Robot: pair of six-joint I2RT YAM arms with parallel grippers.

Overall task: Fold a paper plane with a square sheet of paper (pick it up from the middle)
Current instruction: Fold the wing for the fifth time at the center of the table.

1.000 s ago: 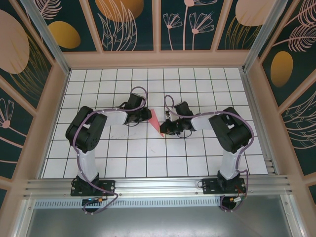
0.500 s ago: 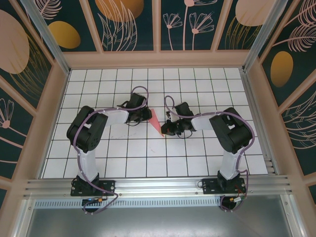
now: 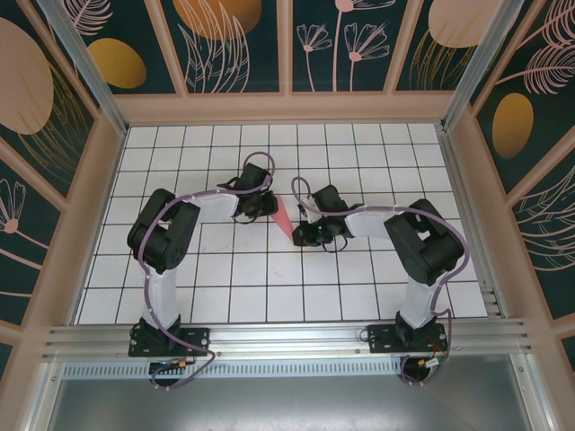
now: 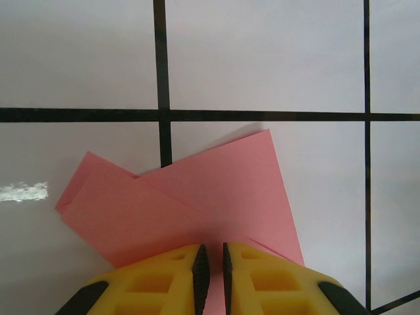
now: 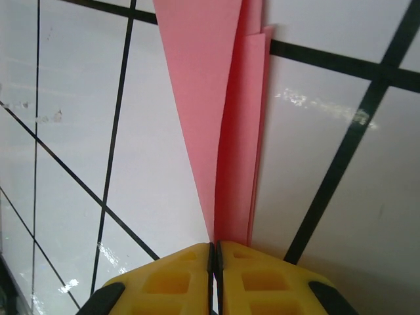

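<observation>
Now we work on the paper plane (image 3: 284,218) from two sides: our left gripper (image 4: 211,252) is slightly open over its wide part, which spreads just ahead of it, and our right gripper (image 5: 215,248) pinches the narrow tip, so, we think, the folded layers cannot open.

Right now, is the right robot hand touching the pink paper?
Touching. In the right wrist view, the pink paper runs straight down into the right gripper, whose yellow jaws are shut on its narrow end with no gap showing.
</observation>
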